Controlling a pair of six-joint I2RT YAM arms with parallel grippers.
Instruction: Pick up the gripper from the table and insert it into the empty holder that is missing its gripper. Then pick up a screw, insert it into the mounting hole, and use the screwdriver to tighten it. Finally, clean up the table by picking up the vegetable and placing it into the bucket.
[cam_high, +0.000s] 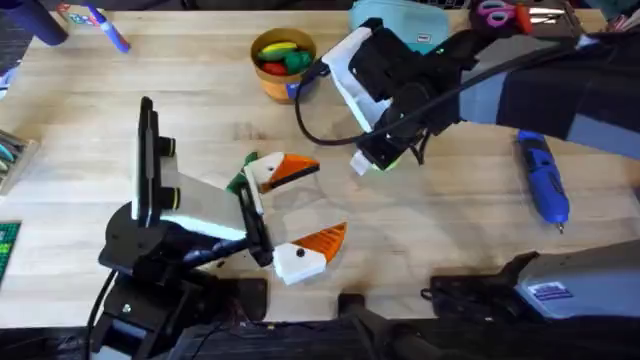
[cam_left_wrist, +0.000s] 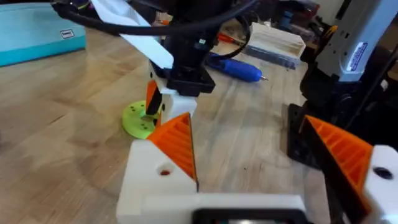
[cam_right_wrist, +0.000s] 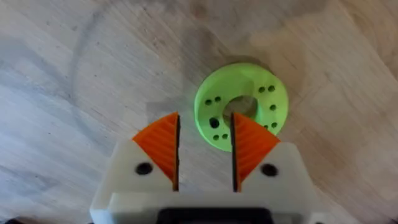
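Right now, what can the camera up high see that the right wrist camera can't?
Only the overhead view takes in the yellow-orange bucket holding vegetables, the blue screwdriver lying on the table, and the left pincer with its fingers spread. Only the right wrist view shows the green disc up close, with its centre hole and rings of little holes, and the narrow gap between the right pincer's orange pads. Both share the right pincer hanging just over the wooden table.

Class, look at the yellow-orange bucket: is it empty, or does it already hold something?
Not empty. In the overhead view the bucket holds yellow, red and green pieces inside its rim.
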